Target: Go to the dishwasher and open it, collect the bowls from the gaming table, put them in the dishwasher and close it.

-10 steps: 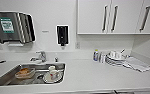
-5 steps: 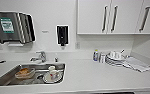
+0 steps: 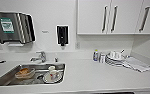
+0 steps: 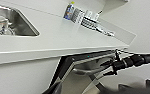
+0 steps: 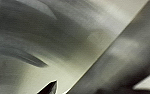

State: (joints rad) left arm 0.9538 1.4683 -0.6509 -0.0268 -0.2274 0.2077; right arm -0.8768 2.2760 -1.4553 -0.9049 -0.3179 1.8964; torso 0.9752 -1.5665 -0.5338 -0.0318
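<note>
Under the white counter [image 4: 53,37], the dishwasher [image 4: 73,72] shows its steel front and bar handle [image 4: 91,71], with the right arm [image 4: 138,60] reaching there. The dishwasher door has started to open since the earlier frames. Whether either gripper is clenched, I cannot tell.

We see a smooth white matt countertop [image 3: 91,75], a brushed steel sink [image 3: 6,77] with a glossy ceramic mug [image 3: 52,72], and the shiny stainless-steel dishwasher front [image 4: 78,75] under it.

mug [image 3: 52,72] in sink [image 3: 6,77], plates [image 3: 114,60] perhaps rightward
</note>
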